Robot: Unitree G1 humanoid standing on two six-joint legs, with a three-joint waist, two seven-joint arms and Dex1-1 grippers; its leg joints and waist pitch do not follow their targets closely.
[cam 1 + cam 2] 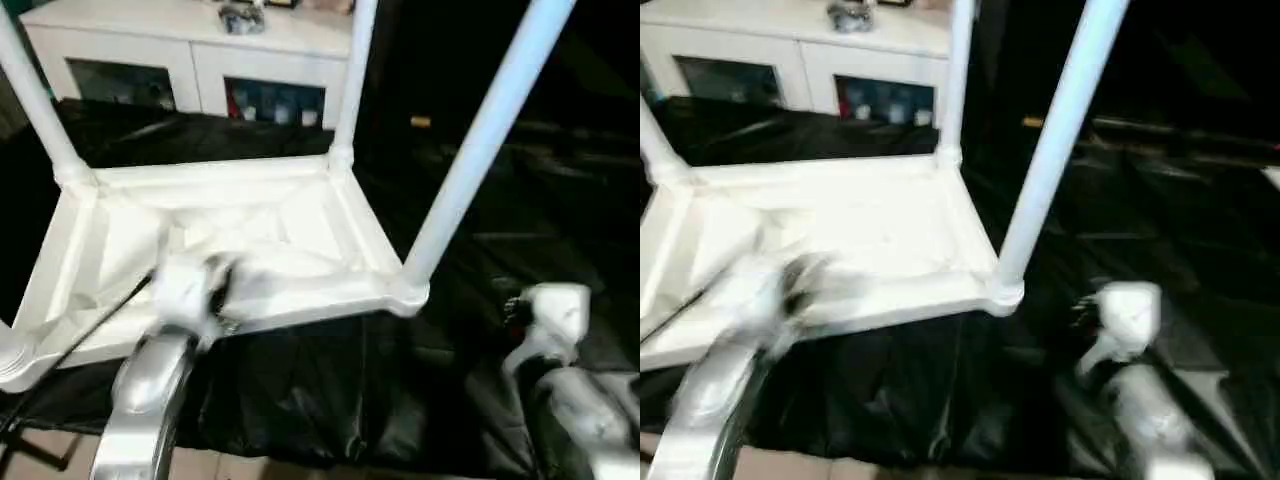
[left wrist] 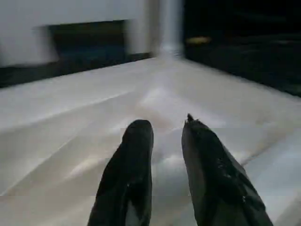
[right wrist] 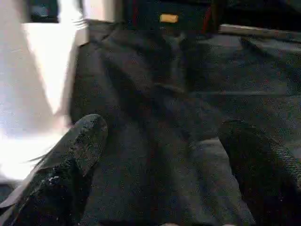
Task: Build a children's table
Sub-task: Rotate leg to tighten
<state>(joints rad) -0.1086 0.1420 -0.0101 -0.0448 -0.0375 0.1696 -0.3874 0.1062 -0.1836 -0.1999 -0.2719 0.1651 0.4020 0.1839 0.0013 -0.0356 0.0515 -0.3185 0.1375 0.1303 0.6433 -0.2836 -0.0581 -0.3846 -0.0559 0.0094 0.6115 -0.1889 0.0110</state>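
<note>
The children's table lies upside down on the black cloth, its ribbed white underside (image 1: 250, 235) facing up. Three white legs stand in corner sockets: far left (image 1: 35, 100), far right (image 1: 352, 80) and near right (image 1: 480, 140). The near-left corner socket (image 1: 12, 362) sits at the picture's edge. My left gripper (image 2: 167, 134) hovers low over the underside near the front rim, open by a narrow gap with nothing between its fingers. To the right of the near right leg, my right gripper (image 3: 169, 141) hangs over the black cloth, open wide and empty.
A white cabinet with glass doors (image 1: 200, 60) stands behind the black-draped table (image 1: 330, 400). A black cable (image 1: 90, 320) runs across the top's near-left part. A small yellow thing (image 1: 420, 122) lies far back on the cloth. Floor (image 1: 60, 460) shows at the near edge.
</note>
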